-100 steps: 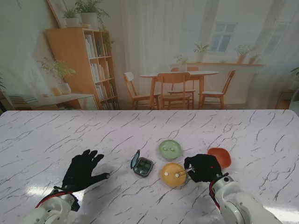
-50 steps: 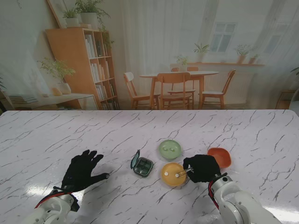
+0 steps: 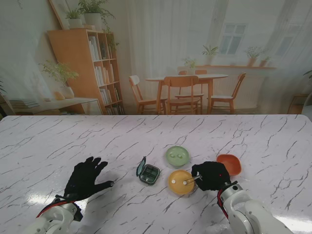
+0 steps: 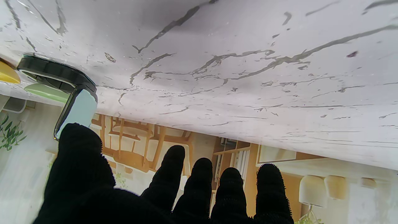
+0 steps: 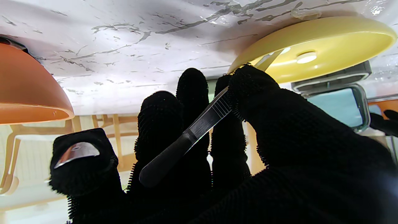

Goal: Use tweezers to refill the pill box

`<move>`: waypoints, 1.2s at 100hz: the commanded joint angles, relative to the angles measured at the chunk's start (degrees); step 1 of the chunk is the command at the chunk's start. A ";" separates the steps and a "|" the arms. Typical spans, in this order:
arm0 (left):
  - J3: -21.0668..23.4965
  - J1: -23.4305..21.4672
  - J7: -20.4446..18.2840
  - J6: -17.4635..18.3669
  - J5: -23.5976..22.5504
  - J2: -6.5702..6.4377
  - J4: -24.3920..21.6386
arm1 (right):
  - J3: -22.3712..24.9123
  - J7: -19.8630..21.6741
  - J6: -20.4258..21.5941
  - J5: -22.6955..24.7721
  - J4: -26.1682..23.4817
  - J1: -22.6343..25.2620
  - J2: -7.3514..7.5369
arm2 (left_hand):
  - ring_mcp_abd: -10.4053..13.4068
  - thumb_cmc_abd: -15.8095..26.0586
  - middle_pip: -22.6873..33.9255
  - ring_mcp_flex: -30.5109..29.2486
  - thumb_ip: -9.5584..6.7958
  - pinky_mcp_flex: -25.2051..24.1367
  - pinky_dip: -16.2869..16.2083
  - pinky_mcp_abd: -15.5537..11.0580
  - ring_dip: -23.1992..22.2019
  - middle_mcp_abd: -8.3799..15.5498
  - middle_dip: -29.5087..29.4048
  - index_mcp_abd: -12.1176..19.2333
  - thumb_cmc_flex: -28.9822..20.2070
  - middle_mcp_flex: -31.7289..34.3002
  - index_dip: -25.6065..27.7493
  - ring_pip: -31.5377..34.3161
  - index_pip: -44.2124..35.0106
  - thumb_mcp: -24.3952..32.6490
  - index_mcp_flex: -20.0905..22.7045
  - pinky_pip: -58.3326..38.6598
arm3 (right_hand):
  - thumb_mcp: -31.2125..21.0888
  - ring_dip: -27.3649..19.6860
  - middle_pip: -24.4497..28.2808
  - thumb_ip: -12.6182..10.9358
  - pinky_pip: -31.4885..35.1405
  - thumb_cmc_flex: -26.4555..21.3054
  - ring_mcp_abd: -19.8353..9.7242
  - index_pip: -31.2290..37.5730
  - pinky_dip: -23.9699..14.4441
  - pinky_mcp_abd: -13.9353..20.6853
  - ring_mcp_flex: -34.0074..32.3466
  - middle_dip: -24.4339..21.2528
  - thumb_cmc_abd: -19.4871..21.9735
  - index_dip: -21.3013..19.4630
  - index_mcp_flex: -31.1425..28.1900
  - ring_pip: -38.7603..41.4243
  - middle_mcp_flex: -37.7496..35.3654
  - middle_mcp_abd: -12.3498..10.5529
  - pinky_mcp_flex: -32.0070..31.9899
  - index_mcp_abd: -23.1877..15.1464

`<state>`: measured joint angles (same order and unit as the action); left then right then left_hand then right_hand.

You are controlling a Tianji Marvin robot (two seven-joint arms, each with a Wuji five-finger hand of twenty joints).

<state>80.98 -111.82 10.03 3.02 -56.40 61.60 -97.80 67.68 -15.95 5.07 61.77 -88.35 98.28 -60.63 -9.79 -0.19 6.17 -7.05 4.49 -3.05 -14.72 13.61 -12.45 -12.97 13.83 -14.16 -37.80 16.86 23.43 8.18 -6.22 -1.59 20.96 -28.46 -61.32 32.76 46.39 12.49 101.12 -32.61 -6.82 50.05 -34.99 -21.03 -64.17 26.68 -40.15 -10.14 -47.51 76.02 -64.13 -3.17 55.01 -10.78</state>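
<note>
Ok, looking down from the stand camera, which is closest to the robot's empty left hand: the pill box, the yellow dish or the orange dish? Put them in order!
From the left hand, which is held open above the table:
1. Pill box, lid open, just to the hand's right.
2. Yellow dish, farther right, where the tweezers reach in.
3. Orange dish, farthest right, beyond the right hand.

Three dishes (image 3: pixel 181 182); one pill box (image 3: pixel 148 173); one tweezers (image 5: pixel 199 126).

I can read no text, label, brand, number or sign anywhere in these views. The book spines on the shelf (image 3: pixel 100 58) at about ten o'clock are too small and blurred to make out, and the pill box (image 3: pixel 148 173), the dishes and my tweezers (image 5: pixel 192 132) carry no print I can see.
</note>
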 commanded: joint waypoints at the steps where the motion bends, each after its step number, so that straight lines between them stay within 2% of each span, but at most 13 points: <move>1: -0.05 -0.46 -0.56 1.30 0.18 0.33 -0.09 | -0.14 0.09 0.12 -0.13 -0.01 0.26 -0.37 | 1.27 2.56 -0.80 2.59 -0.81 -0.32 0.41 -1.73 0.45 -0.26 -0.73 -0.99 1.60 -1.56 -0.90 -0.09 0.30 -1.15 0.48 1.18 | -0.92 0.97 2.01 1.71 6.49 -1.96 -5.90 5.90 -1.10 34.14 -1.02 0.92 2.46 -2.56 -4.78 2.12 -1.93 1.93 0.99 -4.72; 45: -0.07 -0.52 -0.92 1.06 0.20 0.30 -0.18 | 0.12 -1.24 0.85 -0.52 0.15 0.28 -0.56 | 1.23 2.63 -0.78 2.59 -0.81 -0.31 0.49 -1.76 0.48 -0.23 -0.80 -1.07 1.56 -1.63 -0.90 -0.08 0.30 -1.15 0.45 1.31 | -1.40 0.94 3.62 1.34 7.33 -1.53 -5.80 7.14 -1.14 33.76 -1.68 1.15 2.53 -4.30 -6.13 2.85 -2.67 1.87 1.46 -5.22; 78: -0.05 -0.39 -1.24 1.06 0.01 0.24 -0.28 | 0.34 -1.79 1.19 -1.00 -1.79 0.74 -0.84 | 1.33 2.54 -0.79 2.57 -0.81 -0.32 0.50 -1.74 0.50 -0.19 -0.80 -0.98 1.55 -1.59 -0.89 -0.10 0.29 -1.17 0.45 1.35 | -1.74 0.89 4.53 1.39 7.66 -1.72 -6.02 7.11 -1.03 34.09 -2.15 1.32 2.38 -5.29 -6.43 3.29 -2.88 2.38 2.02 -4.59; 98: -0.03 -0.19 -1.68 1.32 -0.21 0.15 -0.40 | -2.39 -2.66 0.01 -0.92 -2.70 -0.91 -1.07 | 1.39 2.40 -0.79 2.48 -0.82 -0.33 0.58 -1.75 0.51 -0.08 -0.79 -0.88 1.52 -1.41 -0.87 -0.13 0.25 -1.15 0.53 1.49 | -1.77 0.79 4.63 1.37 7.87 -1.71 -6.34 6.72 -0.92 34.47 -2.51 1.15 2.33 -5.22 -6.50 3.46 -2.95 2.52 2.57 -4.38; 120: 0.05 -0.06 -2.18 1.71 -0.44 0.05 -0.55 | -8.15 -4.38 -2.95 -1.15 -1.96 -4.74 -1.50 | 1.53 2.22 -0.79 2.19 -0.81 -0.31 0.58 -1.62 0.50 0.15 -0.75 -0.71 1.69 -1.24 -0.84 -0.12 0.24 -1.19 0.55 1.50 | -1.65 0.67 4.72 1.28 7.90 -1.73 -6.79 6.46 -0.74 35.10 -2.76 1.00 2.38 -5.07 -6.41 3.55 -2.94 2.55 2.95 -4.35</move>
<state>81.04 -111.70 8.60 3.10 -56.91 61.53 -98.14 60.59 -19.69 2.24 60.83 -90.08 94.35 -60.87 -9.58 -0.19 6.16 -7.05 4.49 -3.05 -14.71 13.60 -12.44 -12.97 13.52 -14.18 -37.80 16.86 23.43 8.18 -6.22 -1.59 20.96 -28.45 -60.75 32.78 48.77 12.60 101.84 -32.51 -6.83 50.05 -35.50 -21.03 -65.09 27.22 -40.15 -11.46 -48.38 77.45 -64.93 -3.28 56.48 -10.77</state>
